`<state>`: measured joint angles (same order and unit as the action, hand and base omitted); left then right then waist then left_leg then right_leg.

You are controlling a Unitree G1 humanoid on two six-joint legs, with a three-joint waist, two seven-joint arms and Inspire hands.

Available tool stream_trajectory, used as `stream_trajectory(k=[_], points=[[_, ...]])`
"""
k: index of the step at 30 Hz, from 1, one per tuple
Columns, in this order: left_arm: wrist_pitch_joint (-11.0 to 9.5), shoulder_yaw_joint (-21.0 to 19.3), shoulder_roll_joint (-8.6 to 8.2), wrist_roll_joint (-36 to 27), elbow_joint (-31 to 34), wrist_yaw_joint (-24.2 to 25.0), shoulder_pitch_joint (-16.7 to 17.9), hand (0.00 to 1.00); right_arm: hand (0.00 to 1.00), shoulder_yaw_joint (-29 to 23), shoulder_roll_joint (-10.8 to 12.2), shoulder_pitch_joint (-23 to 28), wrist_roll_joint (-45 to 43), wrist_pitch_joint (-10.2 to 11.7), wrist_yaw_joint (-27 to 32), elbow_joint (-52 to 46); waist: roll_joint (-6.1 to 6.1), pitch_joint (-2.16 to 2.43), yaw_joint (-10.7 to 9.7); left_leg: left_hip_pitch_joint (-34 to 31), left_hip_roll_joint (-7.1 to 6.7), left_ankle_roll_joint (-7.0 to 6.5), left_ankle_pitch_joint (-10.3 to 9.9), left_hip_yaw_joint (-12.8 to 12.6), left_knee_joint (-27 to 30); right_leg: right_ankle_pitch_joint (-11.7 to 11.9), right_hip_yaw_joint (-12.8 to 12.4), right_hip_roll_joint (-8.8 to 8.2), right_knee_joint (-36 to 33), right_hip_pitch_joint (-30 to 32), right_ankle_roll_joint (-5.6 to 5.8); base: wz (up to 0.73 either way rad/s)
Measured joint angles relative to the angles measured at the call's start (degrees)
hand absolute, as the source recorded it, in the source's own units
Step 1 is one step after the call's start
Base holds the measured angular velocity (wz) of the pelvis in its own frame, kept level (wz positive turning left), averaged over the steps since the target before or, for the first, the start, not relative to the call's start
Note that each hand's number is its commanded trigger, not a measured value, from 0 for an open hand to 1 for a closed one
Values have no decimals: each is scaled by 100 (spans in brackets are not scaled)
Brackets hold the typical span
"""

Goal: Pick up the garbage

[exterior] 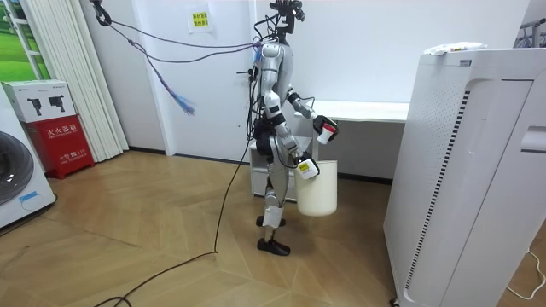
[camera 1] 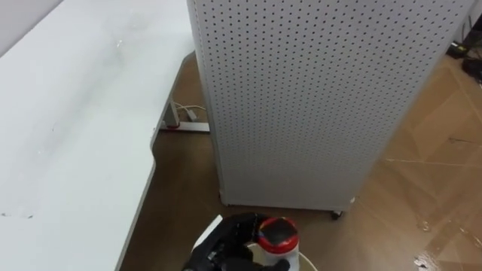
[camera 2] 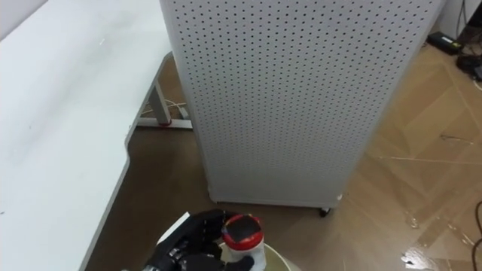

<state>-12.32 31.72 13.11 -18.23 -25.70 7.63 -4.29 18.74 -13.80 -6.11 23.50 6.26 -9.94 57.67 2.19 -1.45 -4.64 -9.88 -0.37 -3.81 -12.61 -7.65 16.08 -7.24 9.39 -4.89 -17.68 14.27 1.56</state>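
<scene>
Here, the left robot hand (camera 1: 228, 245) grips a red-capped bottle (camera 1: 278, 235) above a white bucket (exterior: 316, 193) beside the table (camera 1: 68, 113).

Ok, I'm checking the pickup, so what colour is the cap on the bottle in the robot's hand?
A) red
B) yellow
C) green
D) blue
A: the white bottle that the left hand curls round at the bottom of the eye view carries a red cap.
</scene>
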Motion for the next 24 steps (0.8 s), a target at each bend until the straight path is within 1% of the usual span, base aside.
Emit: stream_trajectory(k=[1,2,6,10,12,16,19,24], points=[[24,2,20,0,0,35,20,73,100,0,-2,-2,2,0,0,0,-1,0,2,-31,-1,0,0,-1,5,0,0,-3,-6,27,0,0],[31,4,21,-1,0,39,25,0,100,0,-3,-6,3,0,0,0,-1,1,3,-55,-1,0,0,-2,18,0,0,-4,-10,49,0,0],[97,19,28,0,-21,40,46,0,100,3,3,-23,81,0,-10,0,4,2,11,-170,0,-1,0,-10,92,0,-16,-5,-22,141,0,0],[103,50,4,41,-22,41,47,0,100,4,3,-40,81,0,-6,-1,24,-9,11,-187,0,-1,0,-15,120,0,-26,-7,-36,154,0,0],[103,58,-40,42,-20,44,55,0,100,6,21,-55,73,0,-2,-1,37,-16,14,-185,-1,-1,0,-27,106,0,-68,-3,-72,181,0,0],[103,83,-88,44,-20,64,77,0,100,9,27,-54,72,0,-17,-1,46,-12,11,-168,-2,0,0,-44,56,2,-88,2,-108,197,-4,-1],[102,139,-81,44,-20,118,90,0,100,20,27,-30,-32,-9,43,28,58,-12,17,-153,-2,-1,0,-66,48,4,-113,6,-109,196,-8,-2],[102,140,-11,45,-20,183,162,0,100,17,-43,10,-45,-5,66,26,56,-11,-18,-118,0,-1,0,-111,43,4,-134,8,-108,199,-7,-5]])
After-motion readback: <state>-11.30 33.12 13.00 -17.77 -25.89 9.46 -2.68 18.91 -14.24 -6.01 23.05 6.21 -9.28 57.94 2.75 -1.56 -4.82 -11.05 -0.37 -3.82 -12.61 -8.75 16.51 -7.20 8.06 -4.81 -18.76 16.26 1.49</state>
